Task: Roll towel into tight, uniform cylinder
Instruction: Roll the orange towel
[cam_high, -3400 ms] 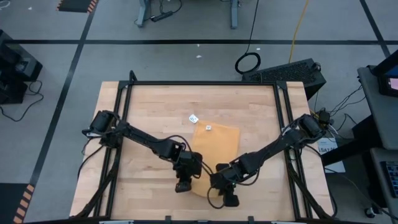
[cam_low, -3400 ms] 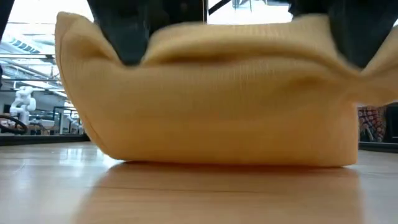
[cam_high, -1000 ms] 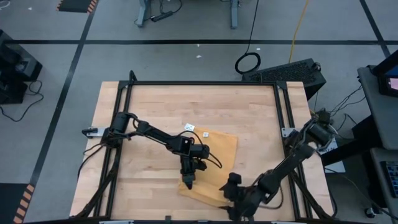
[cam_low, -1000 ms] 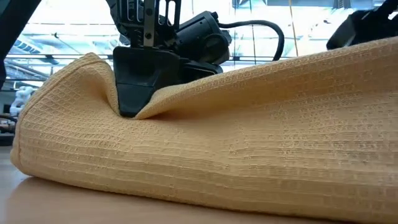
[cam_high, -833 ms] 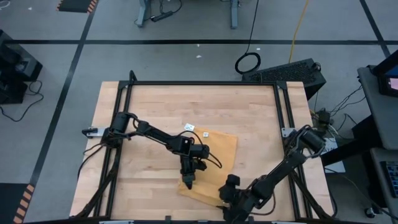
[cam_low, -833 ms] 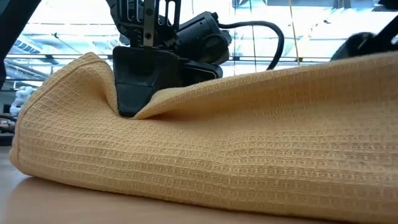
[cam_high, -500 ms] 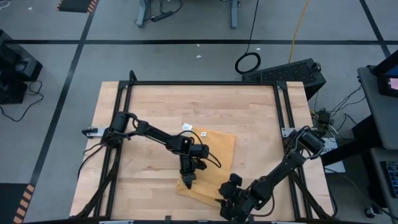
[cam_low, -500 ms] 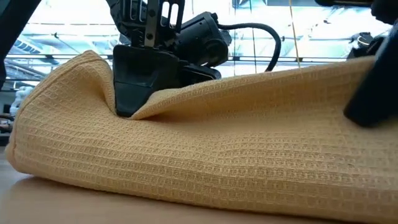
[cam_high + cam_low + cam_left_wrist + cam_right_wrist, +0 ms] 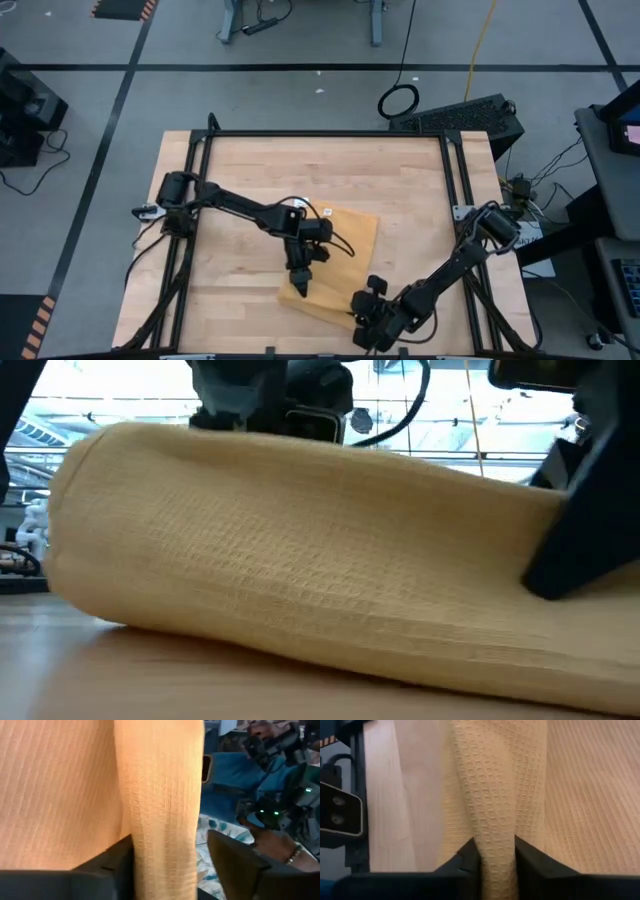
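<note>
Since a second ago the left gripper (image 9: 301,288) has let go of the fold it was pinching: its fingers (image 9: 240,865) now stand apart on either side of the rolled edge, no longer dented into it. Meanwhile the right gripper (image 9: 368,322), already closed, has come down and turned at the other end, where the wrist view shows its fingers (image 9: 470,855) pressed against a narrow ridge of fabric.

Outward from both, the towel (image 9: 335,270) lies slanted on the counter (image 9: 250,180), towards its near edge and a little right of centre. Its near edge is turned over into a thick, soft roll (image 9: 300,580), and the flat remainder runs away towards the small white label (image 9: 325,212) at the far edge.

Judging by the waffle weave and the way it bunches, the cloth is light, limp and grippy rather than slippery. It will sag between two holds, so the roll is best taken near both ends of the rolled edge and kept under even tension, or the cylinder is likely to come out loose or tapered.
</note>
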### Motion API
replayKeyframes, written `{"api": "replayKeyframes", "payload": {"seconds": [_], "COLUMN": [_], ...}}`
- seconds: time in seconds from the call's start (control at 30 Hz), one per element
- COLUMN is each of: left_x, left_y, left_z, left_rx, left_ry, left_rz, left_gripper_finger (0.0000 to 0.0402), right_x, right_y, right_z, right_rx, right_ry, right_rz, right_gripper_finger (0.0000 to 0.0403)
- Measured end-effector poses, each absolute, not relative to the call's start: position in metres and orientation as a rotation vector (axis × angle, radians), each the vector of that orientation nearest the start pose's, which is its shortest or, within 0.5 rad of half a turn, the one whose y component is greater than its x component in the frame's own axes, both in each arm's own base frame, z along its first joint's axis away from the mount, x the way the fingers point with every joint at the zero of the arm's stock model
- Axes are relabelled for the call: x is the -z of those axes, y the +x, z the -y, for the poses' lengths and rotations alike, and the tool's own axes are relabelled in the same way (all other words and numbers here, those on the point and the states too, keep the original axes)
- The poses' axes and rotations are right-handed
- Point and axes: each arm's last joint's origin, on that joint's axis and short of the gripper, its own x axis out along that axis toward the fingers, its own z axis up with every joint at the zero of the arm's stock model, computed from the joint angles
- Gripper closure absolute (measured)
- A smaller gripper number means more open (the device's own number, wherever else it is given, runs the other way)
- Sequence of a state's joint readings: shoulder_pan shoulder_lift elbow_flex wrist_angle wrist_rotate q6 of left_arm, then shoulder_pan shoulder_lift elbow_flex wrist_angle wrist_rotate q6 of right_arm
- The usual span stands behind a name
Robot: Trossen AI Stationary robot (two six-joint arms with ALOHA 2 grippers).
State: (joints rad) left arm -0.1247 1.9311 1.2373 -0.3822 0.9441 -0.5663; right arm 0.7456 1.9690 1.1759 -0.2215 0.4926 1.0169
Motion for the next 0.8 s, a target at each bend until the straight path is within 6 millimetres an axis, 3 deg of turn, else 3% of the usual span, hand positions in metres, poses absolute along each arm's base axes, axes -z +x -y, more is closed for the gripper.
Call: {"api": "replayKeyframes", "payload": {"seconds": [0.23,0.47,0.63,0.8], "left_x": [-0.181,-0.207,-0.241,-0.26], "left_y": [0.362,0.346,0.331,0.316], "left_z": [0.056,0.039,0.061,0.11], "left_rx": [0.654,0.578,0.515,0.481], "left_ry": [-0.874,-0.74,-0.503,-0.248], "left_rz": [-1.306,-1.265,-1.157,-1.029], "left_gripper_finger": [0.0119,0.0116,0.0116,0.0116], "right_x": [-0.136,-0.136,-0.136,-0.151], "right_y": [0.301,0.301,0.301,0.295], "right_z": [-0.246,-0.246,-0.246,-0.242], "right_rx": [0.182,0.182,0.186,0.177], "right_ry": [0.369,0.37,0.385,0.387], "right_rz": [-0.827,-0.831,-0.834,-0.855], "right_gripper_finger": [0.0388,0.0371,0.0326,0.0266]}}
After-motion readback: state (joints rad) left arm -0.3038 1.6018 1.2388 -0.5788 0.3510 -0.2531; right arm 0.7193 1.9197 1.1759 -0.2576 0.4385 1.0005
